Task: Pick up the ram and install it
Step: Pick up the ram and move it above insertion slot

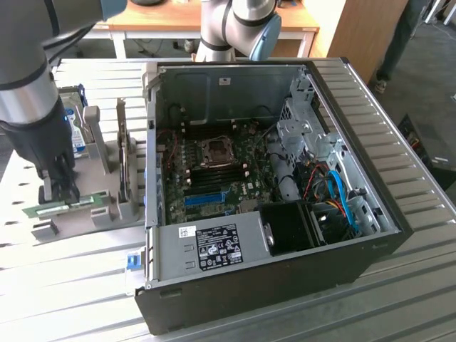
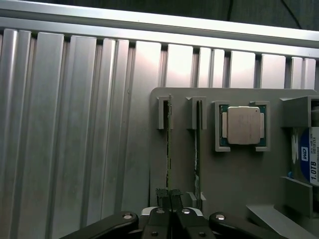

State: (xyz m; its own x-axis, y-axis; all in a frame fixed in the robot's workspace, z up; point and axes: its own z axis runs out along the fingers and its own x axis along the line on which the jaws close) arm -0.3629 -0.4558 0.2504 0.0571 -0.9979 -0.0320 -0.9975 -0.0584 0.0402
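Observation:
The ram (image 1: 84, 202) is a slim green stick held on edge above the grey holder (image 1: 107, 214), to the exterior view's left of the open computer case (image 1: 271, 271). My gripper (image 1: 68, 194) reaches down onto it. In the wrist view the fingertips meet on the thin top edge of the ram (image 2: 168, 139), so the gripper (image 2: 168, 193) is shut on it. The stick is lifted clear of the holder's (image 2: 239, 174) slot posts. Inside the case, the motherboard's long memory slots (image 1: 214, 167) lie on either side of the processor socket (image 1: 216, 149).
A second thin board (image 2: 198, 144) stands in the neighbouring slot. A square silver processor (image 2: 243, 125) and a hard drive (image 2: 309, 154) also rest in the holder. A dark upright card (image 1: 125, 157) stands between the holder and the case. A person's legs (image 1: 399, 43) are at the back.

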